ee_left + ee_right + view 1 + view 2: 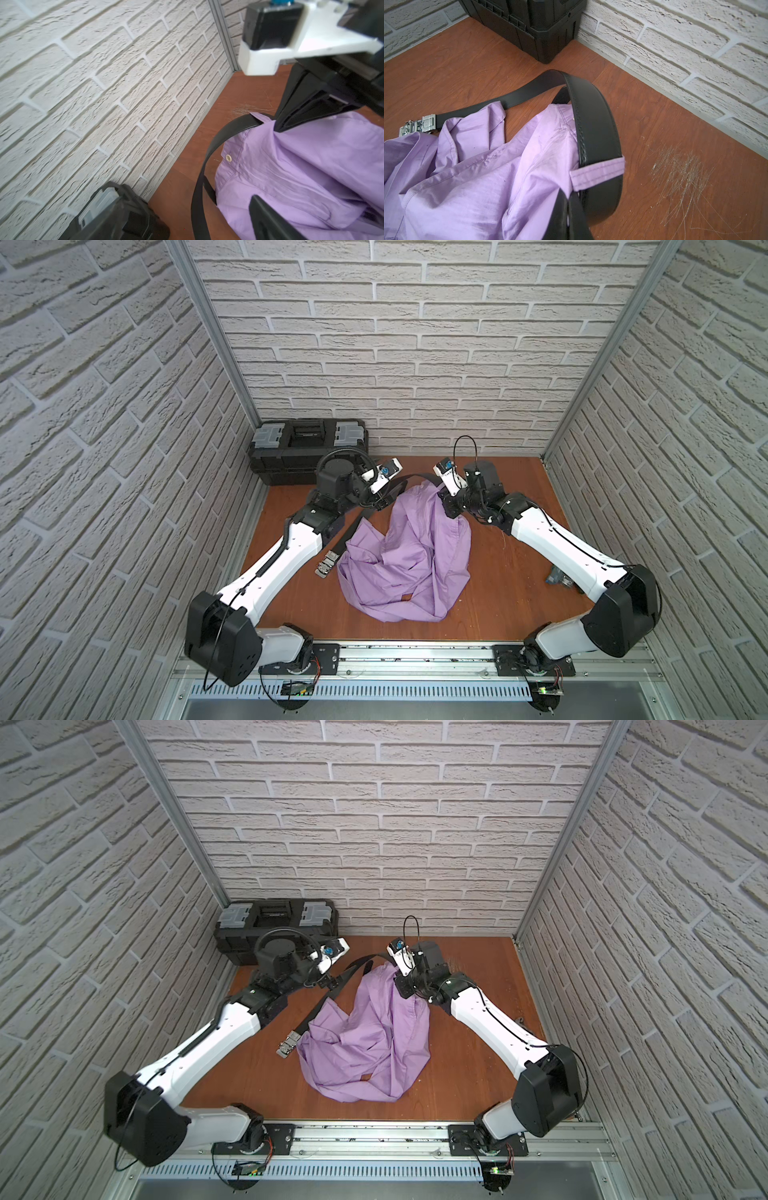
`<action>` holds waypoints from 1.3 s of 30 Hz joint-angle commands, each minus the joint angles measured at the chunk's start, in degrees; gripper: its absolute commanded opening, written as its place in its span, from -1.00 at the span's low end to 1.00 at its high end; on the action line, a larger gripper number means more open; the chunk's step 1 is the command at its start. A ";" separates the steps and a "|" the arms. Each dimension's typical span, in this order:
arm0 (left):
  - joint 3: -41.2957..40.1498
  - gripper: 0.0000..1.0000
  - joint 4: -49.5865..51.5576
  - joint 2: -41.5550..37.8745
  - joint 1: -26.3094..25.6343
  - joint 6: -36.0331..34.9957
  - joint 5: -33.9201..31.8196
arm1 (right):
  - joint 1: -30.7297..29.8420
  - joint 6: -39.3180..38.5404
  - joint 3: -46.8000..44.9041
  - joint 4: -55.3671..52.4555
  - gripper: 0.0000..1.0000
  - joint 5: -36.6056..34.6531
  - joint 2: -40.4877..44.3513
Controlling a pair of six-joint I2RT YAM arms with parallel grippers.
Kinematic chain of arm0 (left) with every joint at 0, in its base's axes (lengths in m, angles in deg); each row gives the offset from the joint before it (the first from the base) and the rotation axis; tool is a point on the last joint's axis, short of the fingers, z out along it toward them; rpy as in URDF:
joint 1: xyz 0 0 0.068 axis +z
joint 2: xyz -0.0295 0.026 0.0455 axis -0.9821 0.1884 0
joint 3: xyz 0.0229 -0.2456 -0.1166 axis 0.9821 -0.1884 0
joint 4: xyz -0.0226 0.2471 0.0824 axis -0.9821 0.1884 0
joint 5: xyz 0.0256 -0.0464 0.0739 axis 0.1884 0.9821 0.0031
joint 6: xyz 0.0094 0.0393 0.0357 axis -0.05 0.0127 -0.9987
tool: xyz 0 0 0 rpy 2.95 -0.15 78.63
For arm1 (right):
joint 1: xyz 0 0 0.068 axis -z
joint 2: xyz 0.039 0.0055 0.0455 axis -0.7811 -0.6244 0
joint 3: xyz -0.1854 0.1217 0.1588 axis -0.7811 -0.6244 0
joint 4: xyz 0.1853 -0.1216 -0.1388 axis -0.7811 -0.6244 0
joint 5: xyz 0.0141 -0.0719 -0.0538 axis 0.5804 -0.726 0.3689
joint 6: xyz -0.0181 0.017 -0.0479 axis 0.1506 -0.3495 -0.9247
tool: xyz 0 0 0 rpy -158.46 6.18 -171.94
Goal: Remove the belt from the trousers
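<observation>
Near the worktop's [519, 489] back edge my right gripper [280, 125] clamps the trousers [411, 556] as anchor; my left gripper [380, 501] gapes at the belt [596, 124].

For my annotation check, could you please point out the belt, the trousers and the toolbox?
belt [596, 124], right wrist view, on the arched strap above the loop.
trousers [415, 564], a top view, on the middle of the crumpled cloth.
toolbox [307, 431], a top view, on the lid's handle.

Right pincer [441, 494] holds trousers [407, 564] up beside belt [354, 531].
</observation>
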State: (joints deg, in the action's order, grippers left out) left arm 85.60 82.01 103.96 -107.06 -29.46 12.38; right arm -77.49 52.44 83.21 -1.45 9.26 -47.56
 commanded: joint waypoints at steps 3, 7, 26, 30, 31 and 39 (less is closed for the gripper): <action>7.43 0.83 0.14 11.76 -1.08 -10.52 4.01 | 0.03 -0.81 1.74 1.86 -0.95 2.30 2.53; 11.03 0.83 -4.73 18.69 -1.91 -12.42 2.49 | 0.03 -0.54 1.24 2.00 -0.95 2.57 3.17; 17.40 -0.90 -15.74 29.75 -6.42 -9.03 0.02 | 0.00 -1.27 -1.68 5.43 -0.95 1.54 3.62; 16.62 -1.00 -16.89 27.27 -6.35 -9.17 -4.03 | 0.11 -1.28 -1.78 5.52 -0.95 -0.93 3.48; 16.78 -1.00 -16.69 26.77 -6.21 -9.41 -4.76 | 0.12 -1.26 -1.84 5.64 -0.95 -1.66 3.47; 18.51 -1.00 -11.90 19.60 -3.43 -6.48 -6.08 | 0.60 -0.96 -0.96 5.22 -0.95 -5.10 3.68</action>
State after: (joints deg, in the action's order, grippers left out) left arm 101.49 73.22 129.67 -112.17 -38.12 6.76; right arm -77.49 51.43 81.83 2.64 7.25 -45.38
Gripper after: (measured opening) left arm 0.076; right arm 0.049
